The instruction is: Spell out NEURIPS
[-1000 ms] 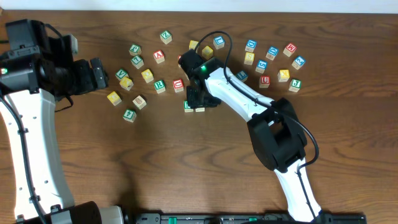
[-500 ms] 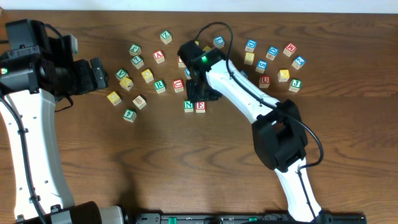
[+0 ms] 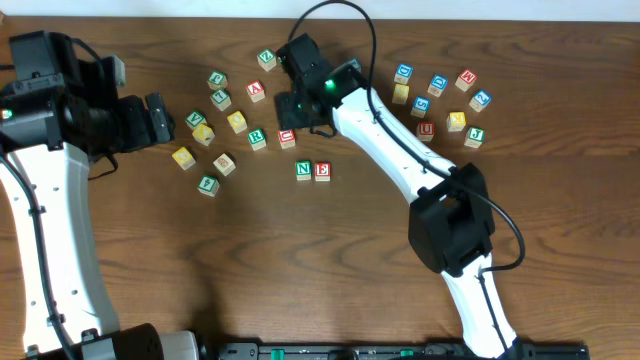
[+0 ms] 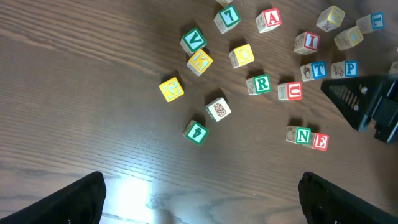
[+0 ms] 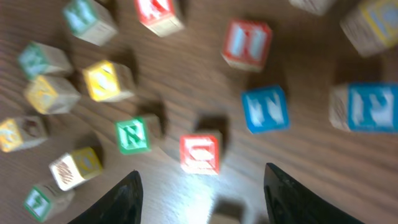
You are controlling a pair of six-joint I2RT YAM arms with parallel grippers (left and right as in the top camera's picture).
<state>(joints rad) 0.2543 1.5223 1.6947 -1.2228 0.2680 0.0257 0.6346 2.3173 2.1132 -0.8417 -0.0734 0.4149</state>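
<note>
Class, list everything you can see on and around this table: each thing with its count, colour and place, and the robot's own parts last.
N cube: one, green-framed, front middle of the table, left of E.
E cube: one, red-framed, right beside N.
R cube: one, green-framed, behind and left of N.
U cube: one, red-framed, right of R.
T cube: one, blue-framed, right of U.
P cube: one, blue-framed, right of T.
Left scatter: ten more cubes seen from overhead, green, yellow, red, around R.
Right scatter: nine cubes, blue, red, yellow, green, far right.
Table: one, dark brown wood.
Right arm: one, white and black, reaching between the scatters.
Left claw: one, black, open, left of the scatter.
Right claw: one, black, open, empty, above U.
</note>
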